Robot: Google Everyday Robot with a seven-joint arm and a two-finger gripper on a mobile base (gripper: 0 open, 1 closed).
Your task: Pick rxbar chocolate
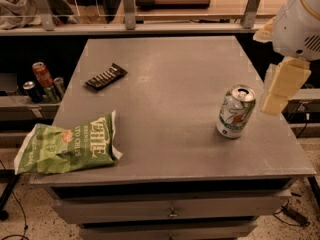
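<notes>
The rxbar chocolate [105, 77] is a small flat black bar with pale lettering, lying at the far left of the grey table [170, 89]. My gripper [281, 86] hangs at the right edge of the view, beside the table's right side and just right of the soda can. It is far from the bar and holds nothing that I can see.
A green-and-white soda can [235, 111] stands upright near the table's right side. A large green chip bag [67, 144] lies at the front left corner, overhanging the edge. Several cans [42, 81] stand on a lower shelf to the left. A railing runs behind the table.
</notes>
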